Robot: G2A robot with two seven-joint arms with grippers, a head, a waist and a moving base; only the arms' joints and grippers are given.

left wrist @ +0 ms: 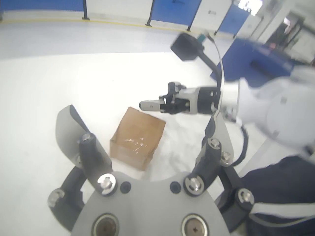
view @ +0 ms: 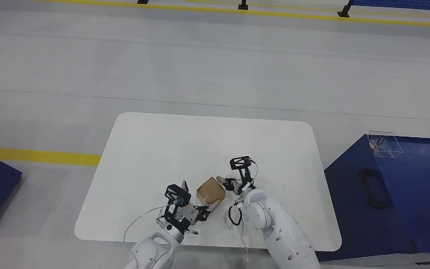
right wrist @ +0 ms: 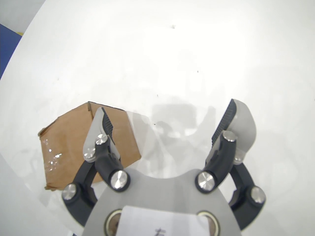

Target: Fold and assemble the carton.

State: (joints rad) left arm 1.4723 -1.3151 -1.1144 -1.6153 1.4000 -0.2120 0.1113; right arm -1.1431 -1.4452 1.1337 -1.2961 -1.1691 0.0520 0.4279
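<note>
Carton (view: 210,191) sits on the white table (view: 201,141), close to the edge nearest the robot, brown with shiny tape on one face. I see the left gripper (left wrist: 140,121) spread wide just short of it, not touching. My right gripper (right wrist: 167,106) is spread too, with one finger over the carton's top; whether it touches, I cannot tell.

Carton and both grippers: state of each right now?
carton: folded into a box shape, sitting on the table, not gripped.
left gripper: open, empty, facing the carton.
right gripper: open, empty, one finger near the carton's top.
</note>
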